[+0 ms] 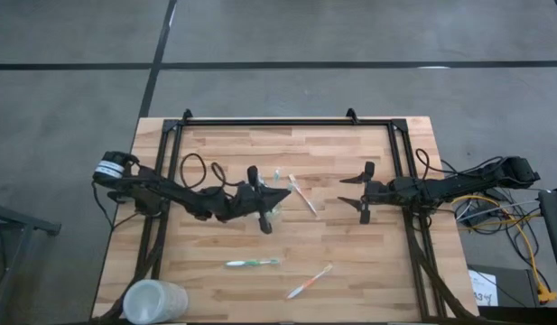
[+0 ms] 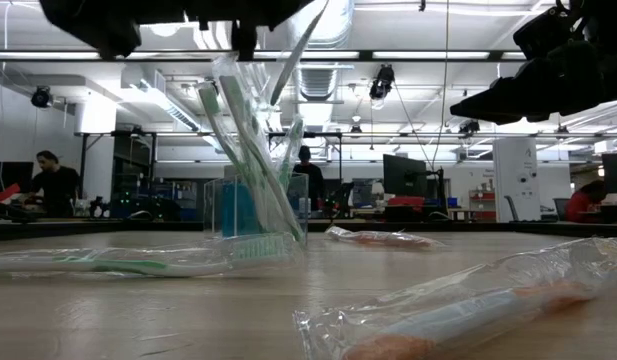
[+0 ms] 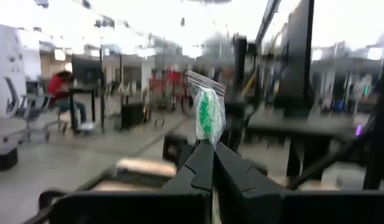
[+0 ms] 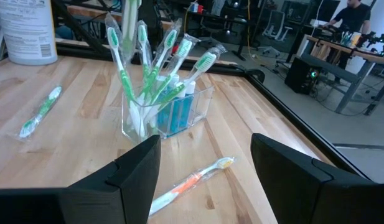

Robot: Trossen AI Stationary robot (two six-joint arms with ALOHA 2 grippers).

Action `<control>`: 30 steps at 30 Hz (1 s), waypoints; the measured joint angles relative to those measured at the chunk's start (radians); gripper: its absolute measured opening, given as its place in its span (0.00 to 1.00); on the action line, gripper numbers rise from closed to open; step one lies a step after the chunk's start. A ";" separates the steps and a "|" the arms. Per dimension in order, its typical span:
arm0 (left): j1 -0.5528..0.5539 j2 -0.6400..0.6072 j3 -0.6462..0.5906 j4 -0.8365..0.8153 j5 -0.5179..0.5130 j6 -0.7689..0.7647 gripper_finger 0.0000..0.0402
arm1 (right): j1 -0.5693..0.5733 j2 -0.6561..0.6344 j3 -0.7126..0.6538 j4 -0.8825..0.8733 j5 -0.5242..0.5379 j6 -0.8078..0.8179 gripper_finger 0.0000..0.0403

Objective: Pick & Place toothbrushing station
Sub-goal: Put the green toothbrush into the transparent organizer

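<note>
One wrapped green toothbrush (image 3: 209,112) pinched in left gripper (image 1: 271,213) fingers, over holder (image 4: 168,111) at tabletop (image 1: 350,262) center; next: lower, release. Right gripper (image 1: 365,196) at 3 o'clock, fingers spread.

Left fingers (image 3: 211,163) pinched (right fingers (image 4: 198,177) spread)

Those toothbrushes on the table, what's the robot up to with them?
It is filling a small clear holder with wrapped toothbrushes. The left gripper is shut on a green toothbrush in a plastic sleeve, right above the holder, which already has several green brushes and blue tubes in it. The right gripper waits open off to the side. A green brush, an orange one and a third wrapped one lie loose on the table.
</note>
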 joint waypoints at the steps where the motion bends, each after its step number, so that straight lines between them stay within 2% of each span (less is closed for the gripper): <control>1: 0.004 0.000 0.014 -0.055 0.001 0.000 0.01 | 0.000 0.000 0.000 0.000 0.000 0.000 0.61; 6: 0.022 0.002 0.080 -0.251 0.000 -0.030 0.02 | 0.000 0.000 0.000 0.000 0.000 0.000 0.61; 11: 0.031 0.008 0.085 -0.272 0.005 -0.047 0.01 | 0.000 0.000 0.000 0.000 0.000 0.000 0.61; 15: 0.039 0.039 0.084 -0.294 0.006 -0.124 0.01 | 0.000 0.000 0.000 0.000 0.000 0.000 0.61; 25: 0.044 0.157 0.086 -0.155 0.014 -0.138 0.01 | 0.000 0.000 0.000 0.000 0.000 0.000 0.61; 30: 0.044 0.184 0.084 -0.154 0.014 -0.177 0.02 | 0.000 0.000 0.000 0.000 0.000 0.000 0.61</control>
